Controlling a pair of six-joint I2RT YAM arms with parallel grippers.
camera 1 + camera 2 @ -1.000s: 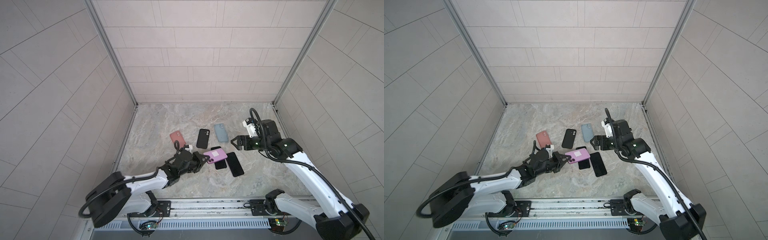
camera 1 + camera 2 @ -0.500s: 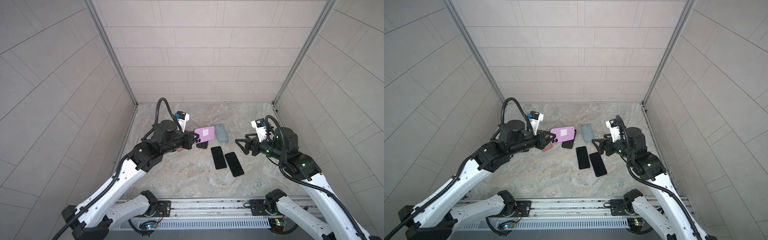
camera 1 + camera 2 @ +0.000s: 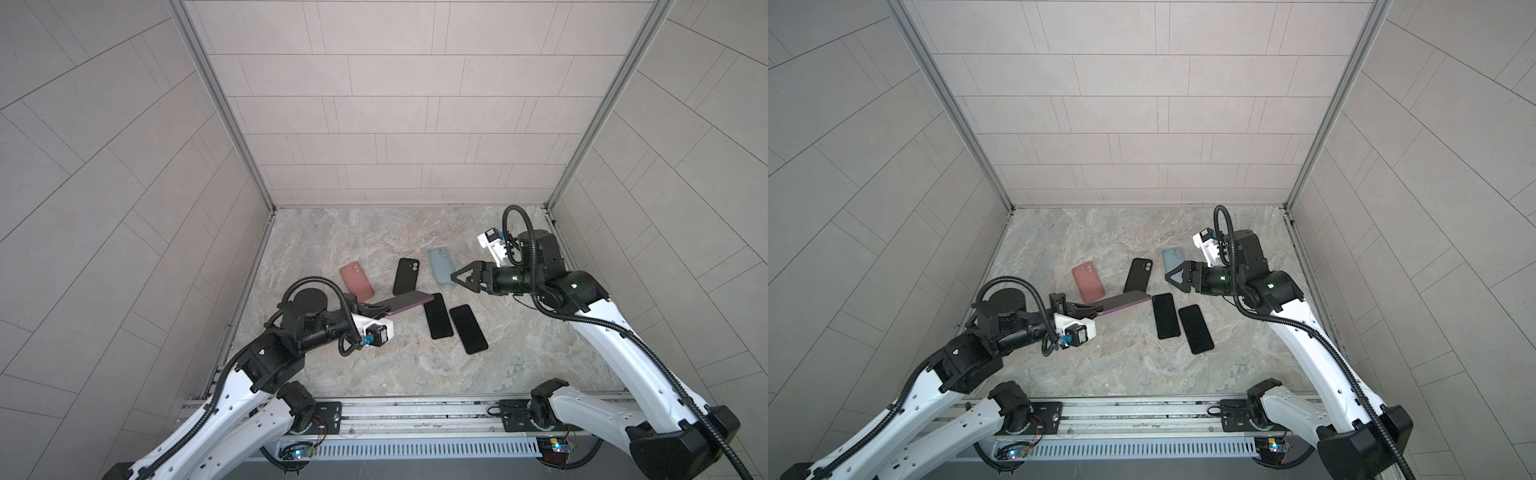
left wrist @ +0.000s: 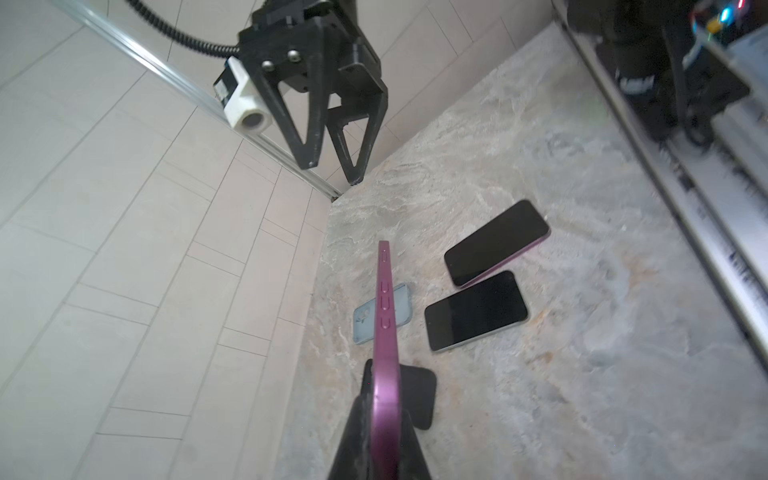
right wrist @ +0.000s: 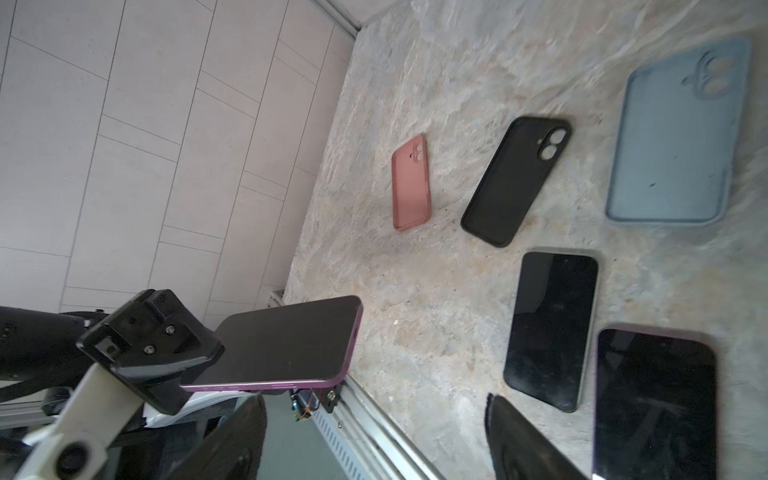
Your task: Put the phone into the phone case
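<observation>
Phone (image 3: 405,302), purple-edged, is clamped at one end in the left hand (image 3: 380,309), held above the desk (image 3: 374,365) near the pink case (image 3: 355,282). Right hand (image 3: 457,276), fingers apart, hovers beside the blue case (image 3: 440,266), possibly without touching it.

A: How many phones do you count?
B: Three: the raised phone (image 5: 282,345), up off the table (image 5: 436,291), then the pale-rimmed phone (image 5: 550,328) and the purple-rimmed phone (image 5: 654,403), both lying screen-up.
A: And cases?
B: Three as well: the pink case (image 5: 410,183), the black case (image 5: 515,178), the blue case (image 5: 673,137).
A: Six things altogether?
B: Six, three of each kind.
</observation>
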